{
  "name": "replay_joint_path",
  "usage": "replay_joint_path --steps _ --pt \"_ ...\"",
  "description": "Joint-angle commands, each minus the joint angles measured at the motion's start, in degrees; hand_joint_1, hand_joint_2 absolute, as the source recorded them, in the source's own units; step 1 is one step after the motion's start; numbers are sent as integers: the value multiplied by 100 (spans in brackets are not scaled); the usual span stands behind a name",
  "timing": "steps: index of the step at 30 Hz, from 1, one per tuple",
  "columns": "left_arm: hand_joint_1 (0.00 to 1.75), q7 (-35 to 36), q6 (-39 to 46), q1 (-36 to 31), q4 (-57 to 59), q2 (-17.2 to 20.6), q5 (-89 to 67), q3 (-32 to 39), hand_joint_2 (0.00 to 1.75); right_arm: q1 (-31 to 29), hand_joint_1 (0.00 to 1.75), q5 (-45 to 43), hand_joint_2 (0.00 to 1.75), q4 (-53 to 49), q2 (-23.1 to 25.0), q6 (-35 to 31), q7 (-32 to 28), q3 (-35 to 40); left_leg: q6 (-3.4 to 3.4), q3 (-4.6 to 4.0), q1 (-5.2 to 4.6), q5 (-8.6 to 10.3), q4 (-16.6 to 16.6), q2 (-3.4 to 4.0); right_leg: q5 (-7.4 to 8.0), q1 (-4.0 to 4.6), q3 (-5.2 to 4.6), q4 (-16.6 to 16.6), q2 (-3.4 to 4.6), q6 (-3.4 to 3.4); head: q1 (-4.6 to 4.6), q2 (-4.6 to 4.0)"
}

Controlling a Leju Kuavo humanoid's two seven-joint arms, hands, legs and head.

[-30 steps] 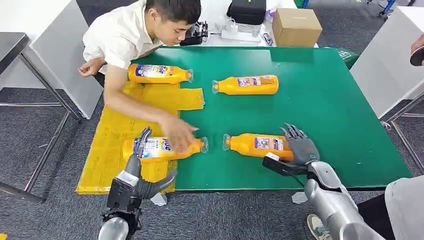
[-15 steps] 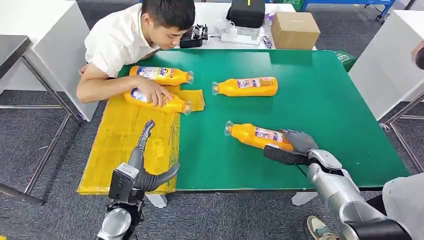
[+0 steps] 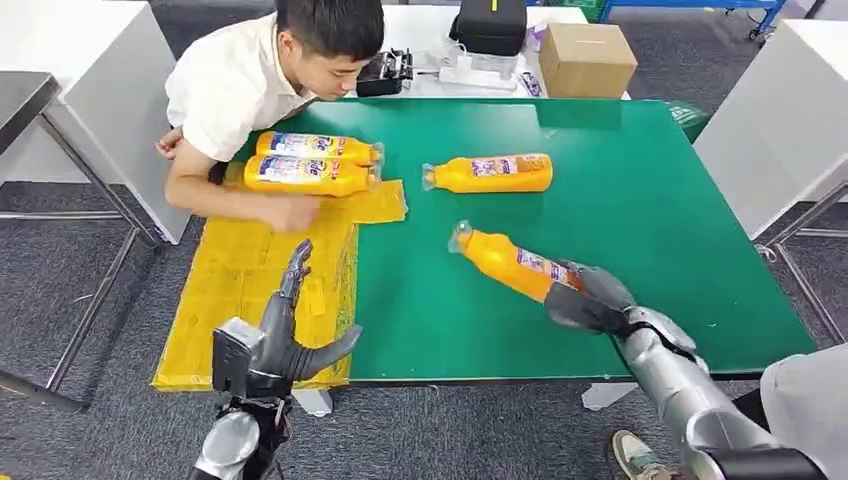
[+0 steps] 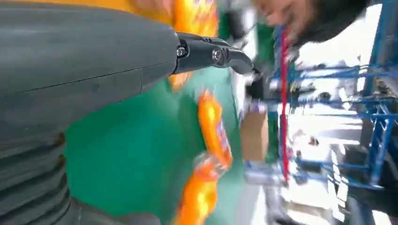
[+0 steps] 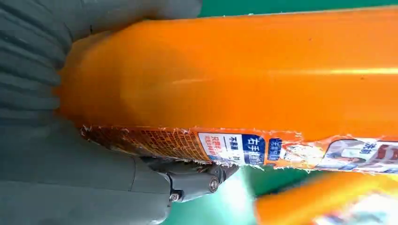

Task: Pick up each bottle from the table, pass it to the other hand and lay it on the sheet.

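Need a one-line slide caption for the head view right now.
Right hand grips an orange bottle over the green table; left hand waits open by the yellow sheet.

Right hand grips an orange bottle over the green table.
Left hand hangs open; two bottles lie on the yellow sheet.

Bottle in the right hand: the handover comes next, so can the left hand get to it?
Probably yes: the left hand is open, and bare green table separates it from the bottle the right hand grips.
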Motion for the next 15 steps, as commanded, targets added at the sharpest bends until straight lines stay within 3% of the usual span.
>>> replay_joint_path --steps 1,5,6,10,15 --pt "0 473 -418 15 775 13 1758 -308 175 1310 175 -1414 175 -2264 1144 591 -127 -25 -9 16 3 -5 -13 24 0 5 5 -7 17 -11 0 0" --pt "0 448 -312 -46 728 105 1883 -421 175 1270 175 -1747 175 -2187 928 519 -116 236 -11 -16 3 -1 -11 8 -5 5 -34 6 -2 -15 -7 0" --pt "0 559 -365 1 747 112 2038 -426 175 1347 175 -2024 175 -2288 1034 638 -428 176 -9 -37 3 6 -6 -5 -2 3 -55 11 -12 -15 -9 0" --pt "0 502 -415 -33 809 181 2229 -654 175 1774 175 -2406 175 -3174 1541 557 -406 635 -13 -68 6 17 -9 -12 -4 3 -71 9 -12 -15 -2 0" --pt "0 265 -270 19 256 165 2117 -647 175 1821 175 -2510 175 -3001 1700 320 -210 1114 -22 -79 10 13 -4 -2 -6 9 -88 14 -15 -21 -2 0"
